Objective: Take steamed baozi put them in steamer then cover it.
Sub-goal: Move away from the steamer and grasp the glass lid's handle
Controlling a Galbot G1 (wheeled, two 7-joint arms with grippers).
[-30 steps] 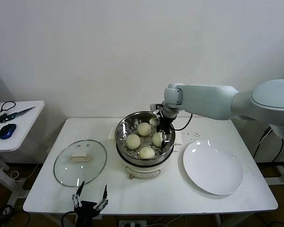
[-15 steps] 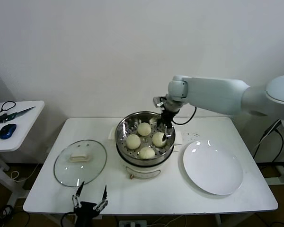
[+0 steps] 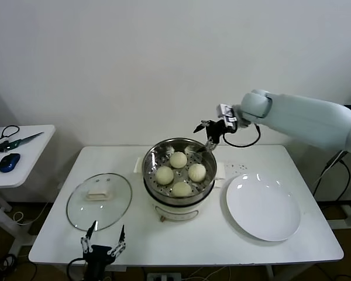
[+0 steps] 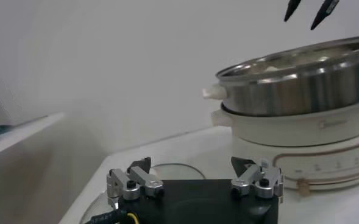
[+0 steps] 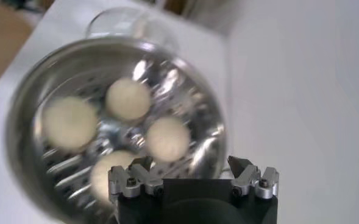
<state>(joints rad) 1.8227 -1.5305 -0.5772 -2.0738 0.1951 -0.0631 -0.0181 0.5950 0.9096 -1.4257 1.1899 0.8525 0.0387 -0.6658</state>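
Observation:
Several cream-white baozi (image 3: 178, 159) sit on the perforated tray inside the steel steamer (image 3: 179, 188) at the table's middle; they also show in the right wrist view (image 5: 167, 138). My right gripper (image 3: 206, 130) is open and empty, raised above the steamer's far right rim. The glass cover (image 3: 99, 200) with its cream handle lies flat on the table left of the steamer. My left gripper (image 3: 103, 244) is open and empty, low at the table's front edge, in front of the cover; its own view shows the steamer's side (image 4: 301, 91).
A white plate (image 3: 262, 206) lies on the table right of the steamer. A small side table (image 3: 14, 153) to the left holds a mouse and cables. The wall is close behind the table.
My right gripper rose out of the steamer and drew back to the right, empty. The fourth baozi stays in the tray. My left gripper shifted slightly left.

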